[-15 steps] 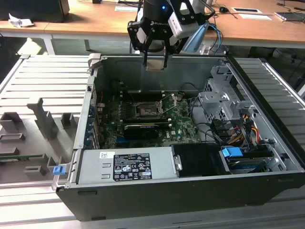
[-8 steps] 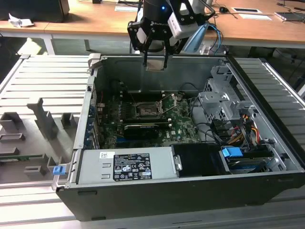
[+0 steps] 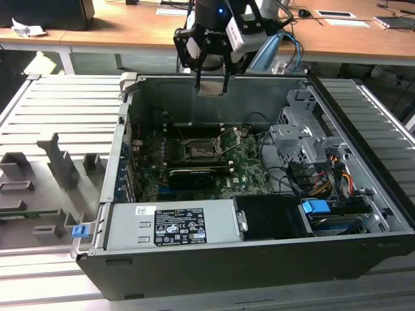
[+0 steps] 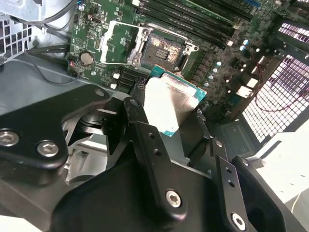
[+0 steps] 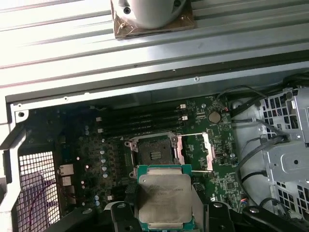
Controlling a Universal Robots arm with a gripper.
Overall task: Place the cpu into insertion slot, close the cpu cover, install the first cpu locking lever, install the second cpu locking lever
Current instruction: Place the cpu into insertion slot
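Jaws closed on cpu (image 5: 164, 195), gripping its opposite sides. Chip hangs over open case (image 3: 259, 272), well above motherboard (image 5: 227, 169). Beyond, insertion slot (image 5: 153, 154) bare, mid-board. cpu cover (image 5: 207, 151) flipped open just beside it. Risks we judge: edge grip slips; chip lands tilted or rotated, bends socket pins; jaws snag cover.

Cpu (image 4: 171, 99) partly hidden behind gripper (image 4: 166, 116) in second wrist view, esp. corners.

Wooden desk (image 3: 117, 35) along the back, white papers (image 3: 347, 23) on it, ribbed grey metal platform (image 3: 58, 103) in front
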